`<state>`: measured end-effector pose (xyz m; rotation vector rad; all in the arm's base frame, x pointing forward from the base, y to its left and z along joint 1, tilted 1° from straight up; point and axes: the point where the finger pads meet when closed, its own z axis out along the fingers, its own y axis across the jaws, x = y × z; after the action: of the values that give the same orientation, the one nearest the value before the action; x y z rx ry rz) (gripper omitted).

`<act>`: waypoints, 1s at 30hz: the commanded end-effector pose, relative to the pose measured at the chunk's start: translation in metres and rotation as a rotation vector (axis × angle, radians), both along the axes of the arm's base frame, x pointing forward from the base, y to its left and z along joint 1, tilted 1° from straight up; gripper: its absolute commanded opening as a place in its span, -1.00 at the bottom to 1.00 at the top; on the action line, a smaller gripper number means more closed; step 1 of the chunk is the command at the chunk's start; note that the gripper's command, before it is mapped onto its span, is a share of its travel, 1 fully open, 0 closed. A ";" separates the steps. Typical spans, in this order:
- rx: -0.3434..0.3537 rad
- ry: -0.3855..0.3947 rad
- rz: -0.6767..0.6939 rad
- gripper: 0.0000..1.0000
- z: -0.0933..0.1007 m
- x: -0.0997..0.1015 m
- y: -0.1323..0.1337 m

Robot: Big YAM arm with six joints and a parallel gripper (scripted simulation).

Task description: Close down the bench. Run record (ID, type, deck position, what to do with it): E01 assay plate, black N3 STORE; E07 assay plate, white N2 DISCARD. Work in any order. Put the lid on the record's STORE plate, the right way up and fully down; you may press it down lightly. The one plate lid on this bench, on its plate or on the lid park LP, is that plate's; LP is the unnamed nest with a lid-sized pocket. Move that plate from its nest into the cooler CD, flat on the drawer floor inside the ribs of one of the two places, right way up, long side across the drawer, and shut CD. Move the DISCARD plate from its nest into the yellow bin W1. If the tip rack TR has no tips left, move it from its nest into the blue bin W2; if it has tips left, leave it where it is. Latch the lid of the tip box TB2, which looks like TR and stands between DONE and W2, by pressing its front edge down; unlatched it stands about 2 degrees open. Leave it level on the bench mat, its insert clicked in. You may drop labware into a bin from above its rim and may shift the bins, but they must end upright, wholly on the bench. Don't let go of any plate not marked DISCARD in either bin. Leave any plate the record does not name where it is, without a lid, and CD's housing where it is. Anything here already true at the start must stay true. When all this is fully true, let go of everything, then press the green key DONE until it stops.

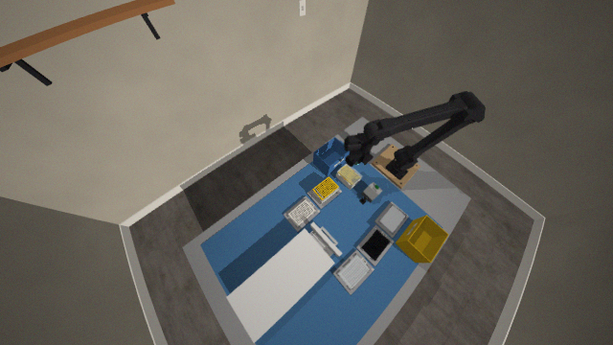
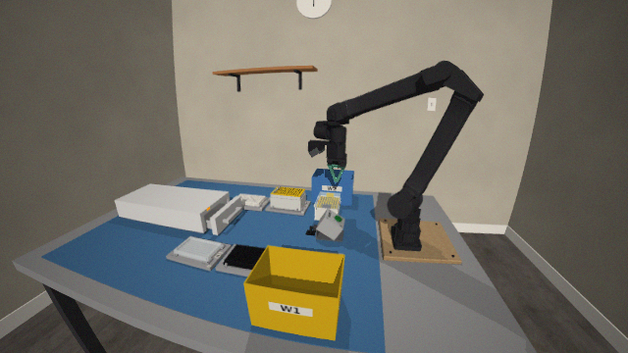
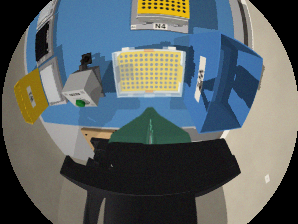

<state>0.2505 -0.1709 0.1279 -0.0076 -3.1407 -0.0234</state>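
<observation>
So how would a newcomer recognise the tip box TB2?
Find the blue bin at the back of the blue mat. The tip box TB2 stands just in front of it, beside the grey key block; its top is pale, whereas the neighbouring rack is bright yellow.

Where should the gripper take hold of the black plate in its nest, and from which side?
Come straight down onto the black plate and pinch its two long walls, probably. It lies flat in a nest, so only its upper rim shows. A white plate and a lid flank its long sides closely. The gripper is shut and empty.
</observation>
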 end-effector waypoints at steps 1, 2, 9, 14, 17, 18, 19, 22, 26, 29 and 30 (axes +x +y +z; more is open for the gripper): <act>-0.040 -0.056 0.012 -1.00 0.033 0.014 -0.011; -0.040 -0.055 0.011 -1.00 0.035 0.013 -0.011; 0.004 0.007 0.011 -1.00 0.017 -0.001 -0.001; -0.021 -0.031 0.004 -1.00 0.028 0.008 -0.006; -0.021 -0.031 0.004 -1.00 0.028 0.008 -0.006; -0.021 -0.031 0.004 -1.00 0.028 0.008 -0.006; -0.021 -0.031 0.004 -1.00 0.028 0.008 -0.006; -0.035 -0.050 0.093 -0.40 0.034 0.028 -0.006; -0.038 -0.055 0.226 -0.40 0.033 0.044 0.001; -0.038 -0.056 0.259 -0.40 0.033 0.048 0.003; -0.001 -0.008 0.283 -0.40 0.011 0.031 0.012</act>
<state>0.2797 -0.1557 0.1422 0.3228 -3.1276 -0.0200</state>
